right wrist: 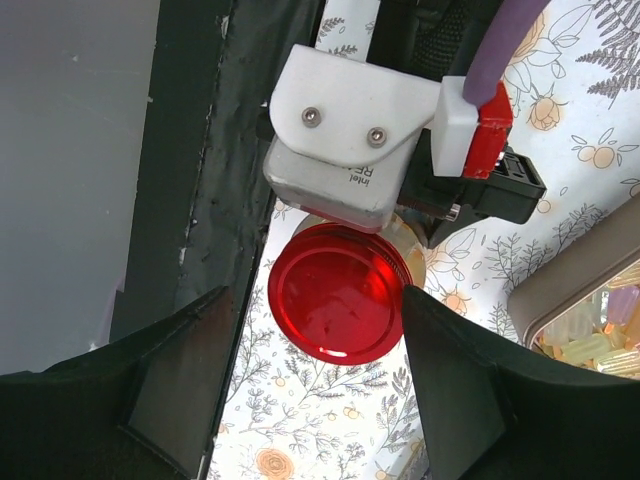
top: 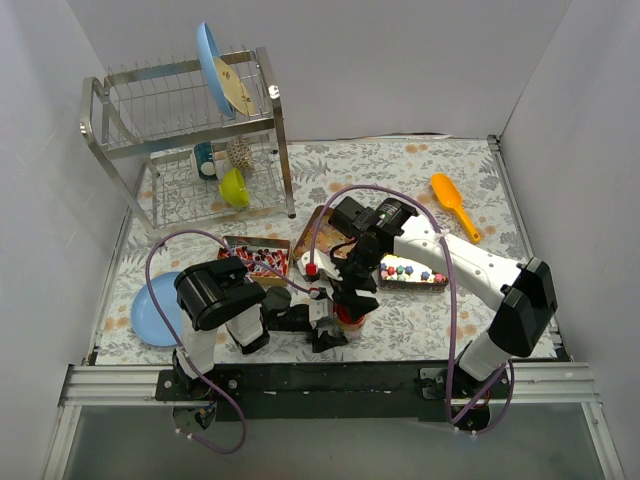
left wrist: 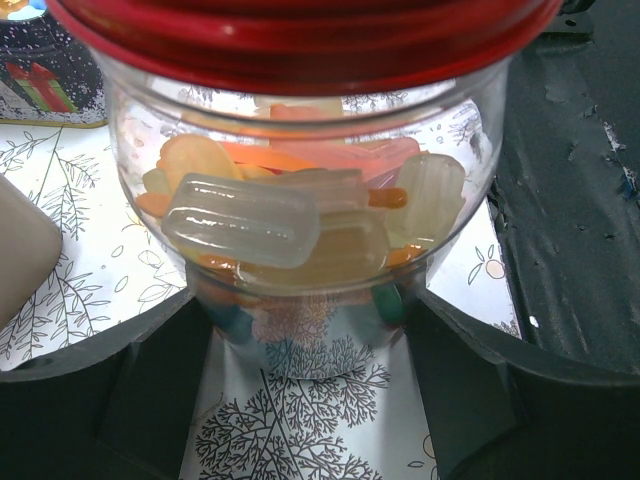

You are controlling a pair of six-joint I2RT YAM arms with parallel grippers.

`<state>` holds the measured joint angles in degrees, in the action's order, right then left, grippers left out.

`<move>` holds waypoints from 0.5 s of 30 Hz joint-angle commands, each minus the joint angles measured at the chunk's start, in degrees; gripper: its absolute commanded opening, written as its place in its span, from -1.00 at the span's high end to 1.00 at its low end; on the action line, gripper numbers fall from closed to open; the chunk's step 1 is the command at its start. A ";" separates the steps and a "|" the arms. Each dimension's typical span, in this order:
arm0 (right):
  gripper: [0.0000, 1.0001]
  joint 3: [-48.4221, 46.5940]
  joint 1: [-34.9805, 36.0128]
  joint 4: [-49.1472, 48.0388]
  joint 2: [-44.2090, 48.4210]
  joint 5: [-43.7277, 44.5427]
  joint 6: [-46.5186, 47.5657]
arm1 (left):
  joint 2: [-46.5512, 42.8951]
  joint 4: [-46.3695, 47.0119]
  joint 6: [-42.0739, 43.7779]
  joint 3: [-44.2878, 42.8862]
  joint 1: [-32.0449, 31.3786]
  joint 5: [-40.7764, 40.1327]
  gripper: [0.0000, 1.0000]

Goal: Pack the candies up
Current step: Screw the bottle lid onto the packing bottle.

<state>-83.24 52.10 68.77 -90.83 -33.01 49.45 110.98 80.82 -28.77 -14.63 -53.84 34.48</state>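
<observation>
Two arms meet at a clear jar (left wrist: 130, 120) that stands on the table (top: 420, 340) near its front edge, between the arm bases. The left gripper (left wrist: 305, 300) clasps the jar low on its body, a finger pressed against each side. Inside, candies (left wrist: 300, 230) fill the lower part. Most of them are pale flat pieces (left wrist: 240, 220) in clear, yellow and orange, with a few blue-green ones at the bottom. A round red lid (right wrist: 338, 290) sits on the jar's mouth; whether it is screwed down I cannot tell. The right gripper (right wrist: 315, 300) hangs over the lid with its fingers spread to either side. One finger touches the rim and the other stands a little apart, so it grips nothing.

More candies lie in trays behind the jar. Wrapped pieces (top: 255, 258) are in the left tray and multicoloured nuggets (top: 410, 272) in the right one. The right wrist view shows pale pieces in a tray (right wrist: 590, 335) at its corner. An orange scoop (top: 455, 205) lies well apart at the far right.
</observation>
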 commanded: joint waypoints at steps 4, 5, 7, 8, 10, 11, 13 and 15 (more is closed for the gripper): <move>-0.53 -0.17 -0.24 0.40 -1.28 -0.56 2.05 | 1.08 -4.88 2.14 0.92 -0.21 -1.96 1.00; -0.53 -0.17 -0.24 0.31 -1.20 -0.39 1.88 | 1.17 -4.88 2.23 0.84 -0.30 -2.05 1.00; -0.53 0.10 -0.24 -0.04 -1.20 -0.12 1.79 | 1.17 -4.88 2.23 0.75 -0.30 -2.05 1.00; -0.53 0.27 -0.24 -0.04 -1.19 0.05 1.70 | 1.34 -5.05 2.14 0.66 -0.30 -2.05 1.00; -0.53 0.71 -0.24 0.22 -0.85 0.40 1.88 | 1.34 -5.32 2.06 0.66 -0.21 -2.57 1.00; -0.53 0.97 -0.24 0.40 -0.58 0.49 1.96 | 1.43 -5.32 1.62 0.48 -0.30 -2.92 1.00; -0.54 1.94 -0.24 1.01 0.12 0.76 2.49 | 1.70 -5.23 1.53 0.39 -0.12 -3.45 1.00; -0.54 2.82 -0.24 1.10 0.56 1.02 2.41 | 1.96 -4.88 1.27 0.39 0.14 -3.54 1.00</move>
<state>-82.13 52.10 68.60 -92.20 -32.10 51.13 111.00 80.75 -28.82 -14.79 -53.84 34.35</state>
